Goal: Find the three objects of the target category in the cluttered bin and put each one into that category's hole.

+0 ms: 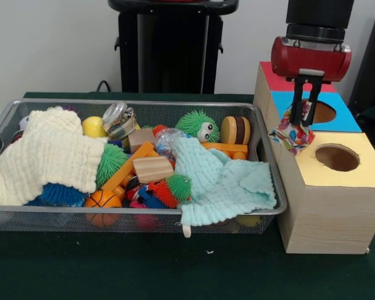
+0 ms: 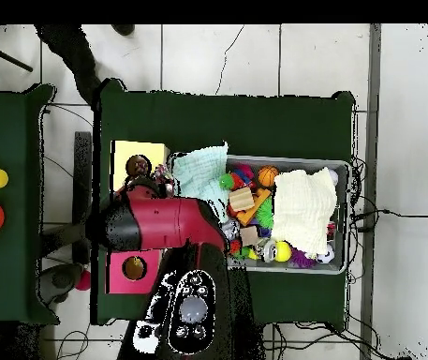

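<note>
My gripper (image 1: 305, 122) is shut on a knotted ball of multicoloured patterned fabric (image 1: 293, 133) and holds it in the air between the silver wire-mesh bin (image 1: 144, 106) and the row of boxes, just left of the yellow-topped box. That box's round hole (image 1: 337, 157) lies to the right of the ball and a little lower. In the overhead view the red arm (image 2: 166, 220) covers the blue box; the fabric ball (image 2: 161, 176) shows beside the yellow top (image 2: 131, 155). No other fabric ball shows in the bin.
The bin holds a cream cloth (image 1: 47, 153), a mint cloth (image 1: 222, 181), a green spiky ball with eyes (image 1: 199, 125), wooden blocks, an orange ball and other toys. Blue-topped (image 1: 347, 119) and red-topped (image 1: 272, 78) boxes stand behind the yellow one.
</note>
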